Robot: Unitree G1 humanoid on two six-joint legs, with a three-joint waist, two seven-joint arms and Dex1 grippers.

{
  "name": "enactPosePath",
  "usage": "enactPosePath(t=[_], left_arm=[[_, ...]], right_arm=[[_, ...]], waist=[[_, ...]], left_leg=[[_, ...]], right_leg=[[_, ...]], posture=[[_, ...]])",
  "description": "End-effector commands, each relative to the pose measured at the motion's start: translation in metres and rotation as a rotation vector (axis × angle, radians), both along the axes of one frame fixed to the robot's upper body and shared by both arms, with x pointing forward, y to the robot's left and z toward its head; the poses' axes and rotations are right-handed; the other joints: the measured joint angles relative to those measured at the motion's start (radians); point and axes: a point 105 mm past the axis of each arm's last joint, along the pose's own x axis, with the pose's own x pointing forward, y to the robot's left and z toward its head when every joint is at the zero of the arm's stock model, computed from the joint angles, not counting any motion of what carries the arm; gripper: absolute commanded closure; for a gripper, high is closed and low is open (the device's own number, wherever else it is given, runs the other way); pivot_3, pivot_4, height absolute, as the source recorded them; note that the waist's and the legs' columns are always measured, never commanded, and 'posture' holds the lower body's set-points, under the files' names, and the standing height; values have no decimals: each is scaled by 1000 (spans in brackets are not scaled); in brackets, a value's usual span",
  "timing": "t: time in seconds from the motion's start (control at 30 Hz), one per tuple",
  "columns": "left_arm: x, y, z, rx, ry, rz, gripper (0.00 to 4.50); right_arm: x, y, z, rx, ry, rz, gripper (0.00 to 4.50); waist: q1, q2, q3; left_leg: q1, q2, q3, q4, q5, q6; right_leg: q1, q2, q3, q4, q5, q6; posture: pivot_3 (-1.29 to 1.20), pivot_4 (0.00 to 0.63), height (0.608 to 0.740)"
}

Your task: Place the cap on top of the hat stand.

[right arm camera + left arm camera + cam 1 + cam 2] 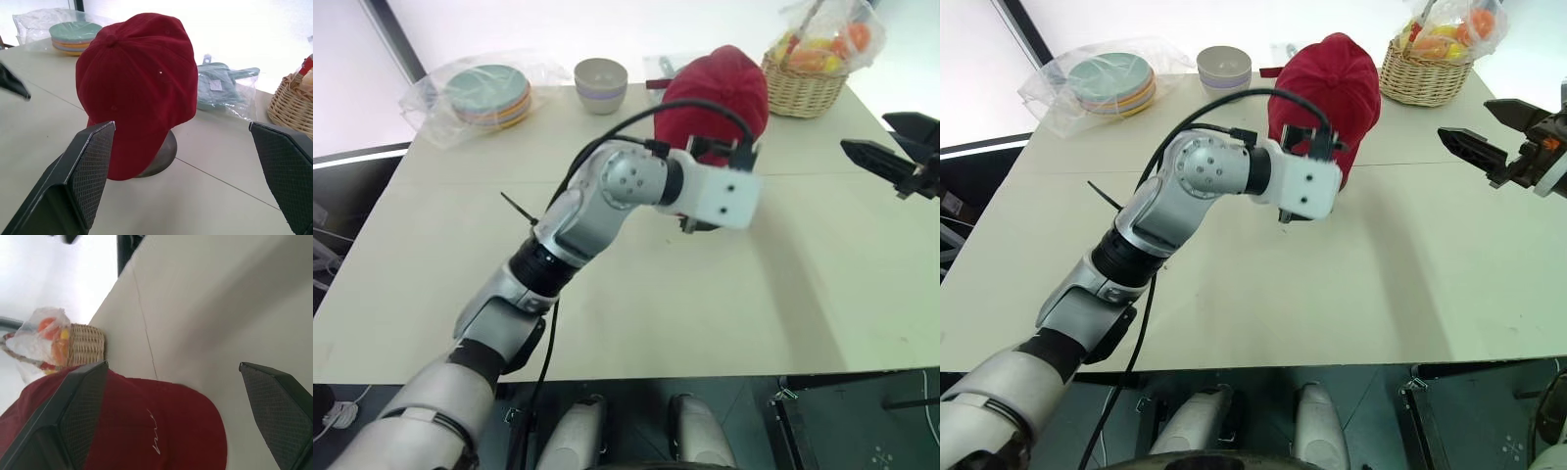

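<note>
cap (137,73) sits draped over the hat stand (164,154) on the table (705,294). soft, light fabric, likely floppy; stiff brim looks the best hold. left claw (176,421) spread, empty, just beside it; right claw (1494,137) spread, well apart.

1. The cap (142,73) covers the hat stand (164,154); just a bit of its base peeks out.
2. The left gripper (1285,217) hides behind its own wrist.
3. The basket (293,110) is cut off at the right edge.
</note>
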Motion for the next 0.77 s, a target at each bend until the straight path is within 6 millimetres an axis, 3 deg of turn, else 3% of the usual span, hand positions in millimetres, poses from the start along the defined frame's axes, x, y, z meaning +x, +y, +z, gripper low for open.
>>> enactPosePath(t=[0.03,0.13,0.2,0.4,0.5,0.57,0.7,0.77], left_arm=[[17,5,57,-267,-4,82,17],[37,22,96,-502,50,171,17],[58,49,114,-660,136,261,17],[83,125,131,-926,294,331,17],[88,168,128,-965,312,388,17],[86,184,122,-954,311,403,17],[80,231,84,-896,342,490,17],[73,243,72,-882,339,515,17]], right_arm=[[-3,1,14,-2,-63,8,0],[-3,1,14,0,-61,9,0],[-3,1,14,2,-60,9,0],[0,-1,14,12,-57,10,0],[3,-2,10,23,-48,13,0],[5,-2,7,31,-42,14,0],[14,-7,-2,51,-30,-18,0],[18,-9,-5,56,-27,-31,0]], waist=[[0,0,0],[-2,0,0],[-5,0,0],[-6,1,0],[-6,1,0],[-6,1,0],[-4,1,0],[-5,1,0]], left_leg=[[0,0,0,0,0,0],[0,0,0,0,0,0],[0,0,0,0,0,0],[1,0,0,0,0,0],[1,0,0,0,0,0],[1,0,-1,0,0,0],[1,-1,-2,1,0,0],[1,-1,-2,2,0,0]], right_leg=[[0,0,0,0,0,0],[0,0,0,0,0,0],[0,0,0,1,0,0],[-1,1,0,2,0,0],[-1,1,1,2,0,0],[-1,1,0,2,0,0],[0,0,0,3,0,0],[0,0,0,3,0,0]], posture=[[0,150,740],[0,150,740],[0,150,740],[0,150,740],[0,150,740],[0,150,740],[0,150,740],[0,150,740]])
